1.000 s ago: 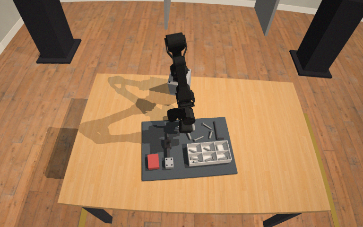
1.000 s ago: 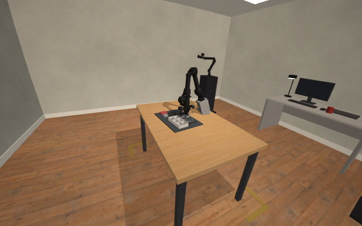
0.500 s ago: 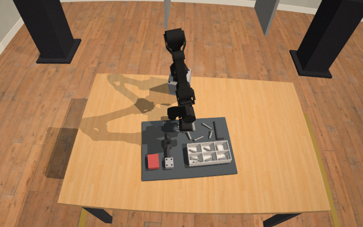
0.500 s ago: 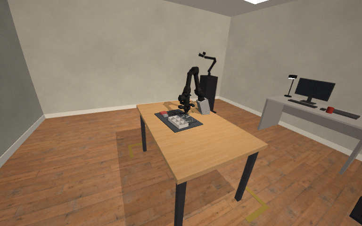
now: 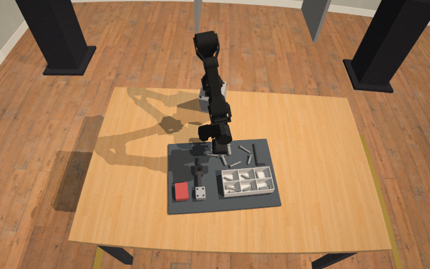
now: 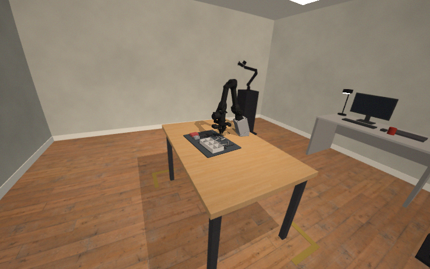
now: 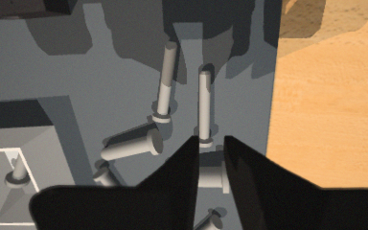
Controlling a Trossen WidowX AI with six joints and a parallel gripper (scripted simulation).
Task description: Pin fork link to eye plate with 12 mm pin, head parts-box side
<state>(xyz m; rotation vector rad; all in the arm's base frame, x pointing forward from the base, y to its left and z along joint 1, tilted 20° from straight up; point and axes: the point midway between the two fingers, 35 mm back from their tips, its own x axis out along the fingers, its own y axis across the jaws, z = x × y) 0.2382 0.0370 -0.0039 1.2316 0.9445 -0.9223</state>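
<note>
Where the gripper (image 5: 219,152) (image 6: 221,133) (image 7: 211,143) hangs, its tips stand narrowly apart, with nothing clamped. Slim pin (image 7: 204,105) just ahead in wrist view, head nearest the tips, shank running away roughly along the gap's line. Second slim pin (image 5: 211,155) (image 7: 166,81) beside it, leaning slightly. Can't tell which is 12 mm. Farther out, the arm's dark shadow (image 5: 199,172) (image 7: 34,7) lies beyond the shank ends; any grasp probably wants fingers astride a shank.
</note>
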